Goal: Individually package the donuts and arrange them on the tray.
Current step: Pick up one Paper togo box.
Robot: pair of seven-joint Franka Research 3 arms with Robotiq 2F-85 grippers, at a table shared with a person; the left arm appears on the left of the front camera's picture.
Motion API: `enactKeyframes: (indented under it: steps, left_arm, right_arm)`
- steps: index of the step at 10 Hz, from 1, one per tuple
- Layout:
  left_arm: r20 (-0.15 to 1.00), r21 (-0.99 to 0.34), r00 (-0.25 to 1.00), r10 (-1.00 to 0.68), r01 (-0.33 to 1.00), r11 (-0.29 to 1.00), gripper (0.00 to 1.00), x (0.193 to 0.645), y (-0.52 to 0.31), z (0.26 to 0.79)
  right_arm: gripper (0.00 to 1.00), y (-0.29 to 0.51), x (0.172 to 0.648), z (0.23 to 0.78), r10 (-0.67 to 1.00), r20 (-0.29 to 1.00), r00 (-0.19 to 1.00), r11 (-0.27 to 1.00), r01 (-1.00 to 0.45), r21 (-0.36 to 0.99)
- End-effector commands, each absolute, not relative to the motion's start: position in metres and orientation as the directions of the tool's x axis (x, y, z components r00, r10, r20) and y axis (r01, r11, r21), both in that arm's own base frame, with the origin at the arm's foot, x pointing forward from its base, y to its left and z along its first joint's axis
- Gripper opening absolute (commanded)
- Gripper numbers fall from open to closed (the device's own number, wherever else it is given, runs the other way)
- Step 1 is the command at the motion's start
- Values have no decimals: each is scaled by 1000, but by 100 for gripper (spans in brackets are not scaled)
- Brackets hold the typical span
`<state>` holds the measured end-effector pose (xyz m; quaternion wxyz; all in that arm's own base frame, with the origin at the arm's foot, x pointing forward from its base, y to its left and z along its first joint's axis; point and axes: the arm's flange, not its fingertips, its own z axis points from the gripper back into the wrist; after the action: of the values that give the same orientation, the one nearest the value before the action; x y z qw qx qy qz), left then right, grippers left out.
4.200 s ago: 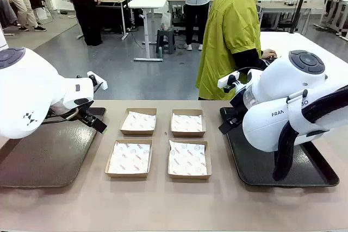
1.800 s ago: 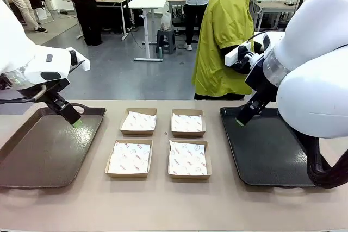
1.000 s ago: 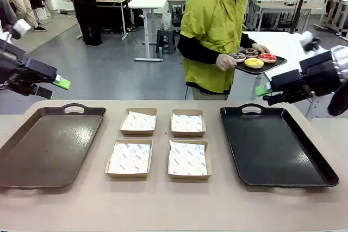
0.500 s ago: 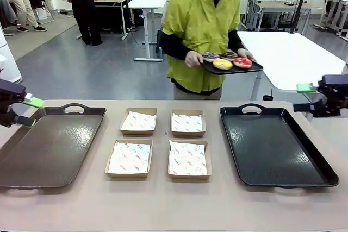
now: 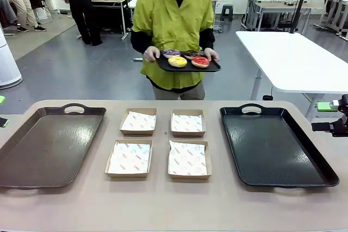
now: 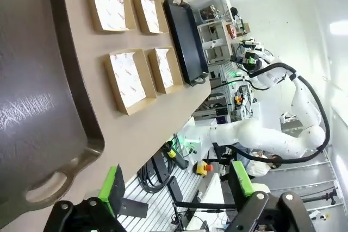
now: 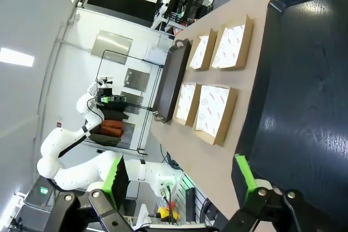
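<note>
Red, yellow and dark sprinkled donuts [image 5: 185,58] on a carried black tray [image 5: 187,69]. Printed paper [image 5: 129,157] in four cardboard boxes [image 5: 129,175]. Both jaws released.

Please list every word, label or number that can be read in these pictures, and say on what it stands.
None can be read.
Red print on the papers in the four boxes: too small and blurred to read.
</note>
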<state>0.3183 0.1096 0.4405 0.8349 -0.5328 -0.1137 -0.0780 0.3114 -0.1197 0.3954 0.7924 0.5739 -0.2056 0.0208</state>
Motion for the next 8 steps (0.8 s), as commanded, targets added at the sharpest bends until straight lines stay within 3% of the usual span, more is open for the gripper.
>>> enactKeyframes:
  steps: [1,8]
  left_arm:
    - [267,-875,964,0,243,419,100,322,107,433]
    - [247,-875,969,-5,225,428,100,320,108,434]
  right_arm:
    - [100,-113,301,398,-199,375,905,345,-294,892]
    - [100,-122,309,399,-205,354,913,349,-270,898]
